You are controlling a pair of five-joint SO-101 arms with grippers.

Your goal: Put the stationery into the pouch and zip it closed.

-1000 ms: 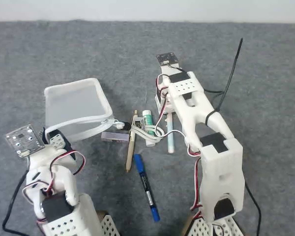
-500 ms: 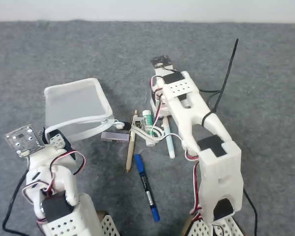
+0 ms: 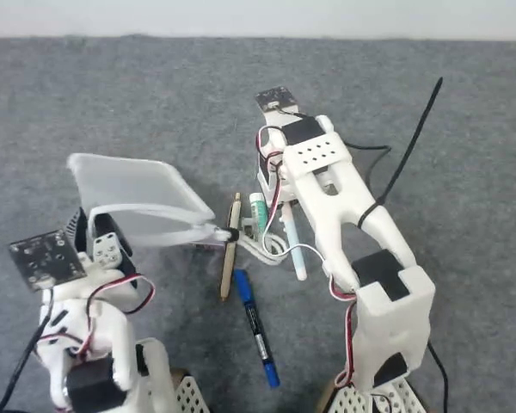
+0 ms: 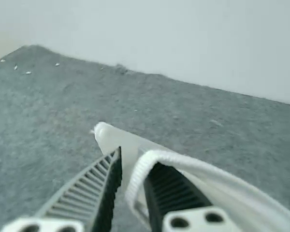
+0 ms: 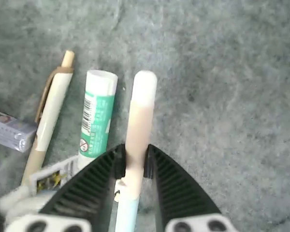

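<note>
My left gripper is shut on the white zip edge of the translucent pouch, holding that edge up off the table; the pouch rim runs between its fingers. My right gripper is shut on a white pen with a pale blue end, and the pen sticks out under the arm. Beside it lie a green glue stick and a beige pen. A purple eraser lies next to the beige pen. A blue marker rests nearer the arm bases.
Grey carpet covers the table, with open room at the far side and to the right. A black cable trails off the right arm. Loose white wires hang near the glue stick.
The left gripper has raised the pouch's zip edge, so the pouch now tilts up. The right arm has shifted slightly left and up with the white pen in it.
</note>
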